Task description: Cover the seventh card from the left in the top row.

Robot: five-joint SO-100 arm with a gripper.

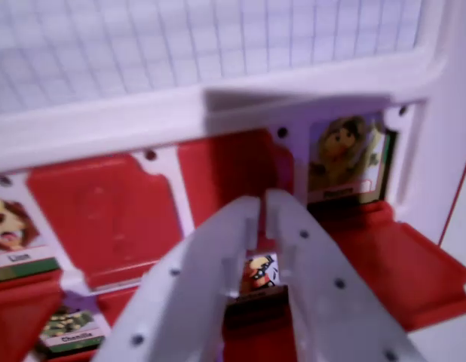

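Card (346, 160) with a yellow animal lies uncovered near the board's (218, 105) top right corner, beside a raised red flap (225, 177). Gripper (263, 215), jaws narrowly parted and empty, hangs just left of that flap.

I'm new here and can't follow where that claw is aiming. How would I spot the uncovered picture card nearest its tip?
Start at the white plastic game board with red flaps. Follow its top row to the wrist view's right, past the red closed flap. There stands the uncovered yellow-figure card, just beyond the white gripper; unlike its red neighbours, it shows a picture.
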